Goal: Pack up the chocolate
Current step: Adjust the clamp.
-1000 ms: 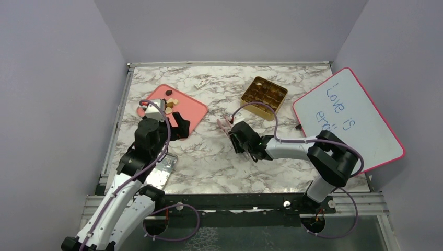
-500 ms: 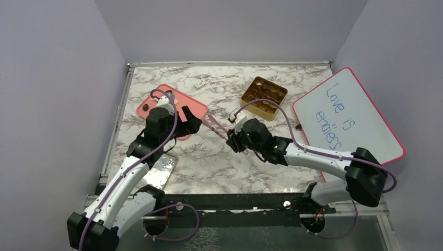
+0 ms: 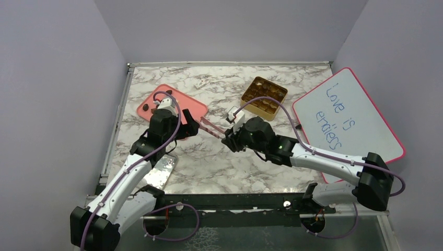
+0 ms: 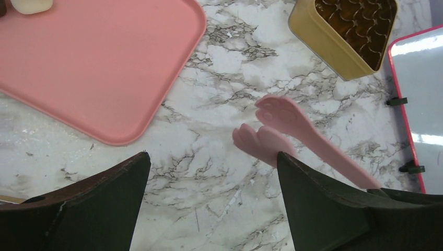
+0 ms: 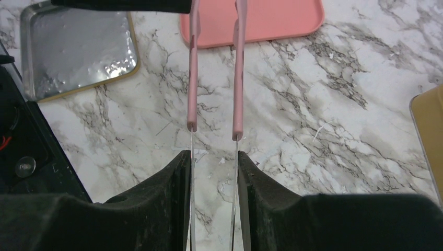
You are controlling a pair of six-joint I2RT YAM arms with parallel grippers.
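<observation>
- We're holding the tweezers [image 5: 239,78] in the R gripper [image 5: 214,157]. Its jaws are pinching narrow on the two thin metal arms at the back end. The pink tips are standing apart w/ nothing btwn them.
- We're hanging the L gripper [image 4: 212,157] over bare table [image 4: 235,78], just off the near corner of the tray [image 4: 104,63]. Its jaws are spreading wide and gripping nothing. The tweezer tips are sitting just ahead of it, btwn tray and box [image 3: 264,97].
- The chocolate [image 3: 146,107] is lying on the tray's far-left end in the top view: a few dark bits, plus a cream piece [image 4: 31,5] showing at the edge of the left wrist view. All of it is lying well apart from the tweezer tips.
- The box is sitting open toward the back, right of the tray. Some cells are looking brown from above, but we can't tell chocolate from paper liners, so the no. packed is unclear.
- We're judging this as partway at best, w/ pieces waiting on the tray and none in the tweezers.
- Prob. left to do: bring tips to tray, pinch one piece, carry it to a free cell, then repeat for the rest.
- Off-task: the whiteboard [image 3: 347,120] is lying at right and the silver tray [image 3: 162,170] by the L arm.
</observation>
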